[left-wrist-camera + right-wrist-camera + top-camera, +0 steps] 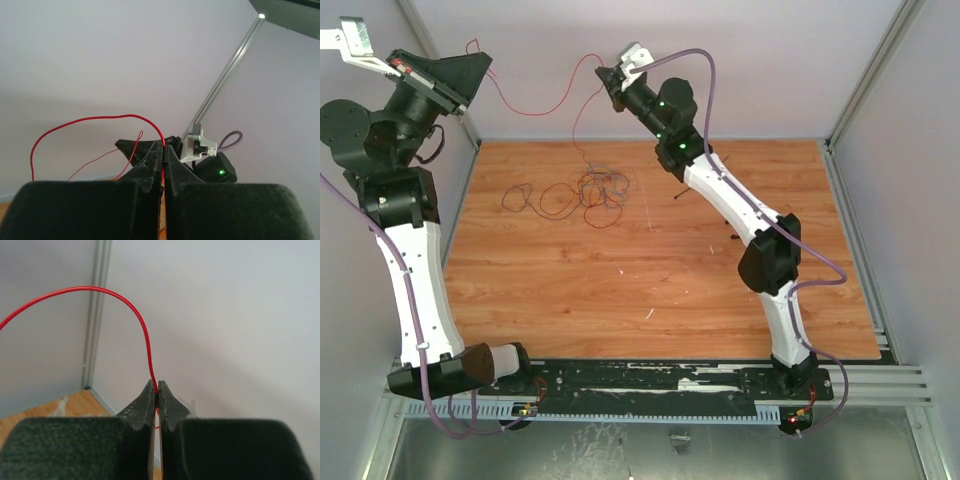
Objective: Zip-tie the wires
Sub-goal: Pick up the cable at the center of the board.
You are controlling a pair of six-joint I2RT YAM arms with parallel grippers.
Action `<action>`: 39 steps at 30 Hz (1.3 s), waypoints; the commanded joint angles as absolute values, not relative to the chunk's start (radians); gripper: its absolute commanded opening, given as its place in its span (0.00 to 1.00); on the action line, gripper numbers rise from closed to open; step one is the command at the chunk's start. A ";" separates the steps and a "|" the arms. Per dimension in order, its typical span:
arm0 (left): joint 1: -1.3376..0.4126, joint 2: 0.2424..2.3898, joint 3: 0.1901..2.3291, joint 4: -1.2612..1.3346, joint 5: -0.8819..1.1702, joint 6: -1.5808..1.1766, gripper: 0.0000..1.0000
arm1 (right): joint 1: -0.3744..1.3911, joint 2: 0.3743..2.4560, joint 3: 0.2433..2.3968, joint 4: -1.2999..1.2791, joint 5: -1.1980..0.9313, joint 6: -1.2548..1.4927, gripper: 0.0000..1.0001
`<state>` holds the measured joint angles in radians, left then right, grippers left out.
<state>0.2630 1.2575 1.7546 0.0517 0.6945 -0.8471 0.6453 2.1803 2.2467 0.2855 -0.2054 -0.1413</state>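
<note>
The wires (585, 190) lie as a loose tangle of red and dark loops on the wooden table (660, 290), toward its far left. One red wire (532, 114) is lifted out of the tangle and sags between both grippers in front of the back wall. My left gripper (482, 68) is raised at the far left and is shut on this strand (120, 116). My right gripper (604, 76) is raised near the back middle, shut on the same red wire (142, 330). A tiny dark sliver (677, 197) lies on the table; it is too small to tell whether it is the zip tie.
Grey enclosure walls stand close behind both grippers, with an aluminium corner post (227, 75) at the back. The right arm's white links (740, 205) slant over the table's right half. In the left wrist view the right arm's wrist and white camera mount (197, 145) sit just beyond my fingers.
</note>
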 commanded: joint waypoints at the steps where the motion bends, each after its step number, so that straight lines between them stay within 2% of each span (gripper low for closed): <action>1: 0.278 1.227 1.750 0.125 0.721 -0.887 0.00 | 0.606 2.097 2.339 0.314 -0.159 -0.212 0.00; 4: 0.279 1.221 1.725 0.196 0.740 -0.937 0.00 | 0.601 2.100 2.457 0.306 -0.152 -0.267 0.00; 10: 0.279 1.220 1.715 0.234 0.750 -0.952 0.00 | 0.600 2.018 2.438 0.459 -0.186 -0.331 0.00; 18: 0.278 1.219 1.704 0.243 0.760 -0.963 0.00 | 0.600 1.928 2.401 0.506 -0.199 -0.463 0.00; 26: 0.278 1.221 1.680 0.299 0.786 -1.020 0.00 | 0.600 1.829 2.379 0.397 -0.158 -0.639 0.00; 31: 0.278 1.201 1.599 0.403 0.827 -1.106 0.00 | 0.593 1.634 2.112 0.321 -0.009 -0.789 0.00; 35: 0.270 1.157 1.524 0.463 0.852 -1.136 0.00 | 0.563 1.437 1.781 0.299 0.036 -0.772 0.00; 39: 0.231 1.096 1.444 0.458 0.857 -1.125 0.00 | 0.554 1.274 1.538 0.215 0.104 -0.740 0.00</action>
<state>0.2615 1.1698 1.4895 0.3954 0.8185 -1.1069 0.5652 1.3849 1.7004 0.3096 -0.0021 -0.7383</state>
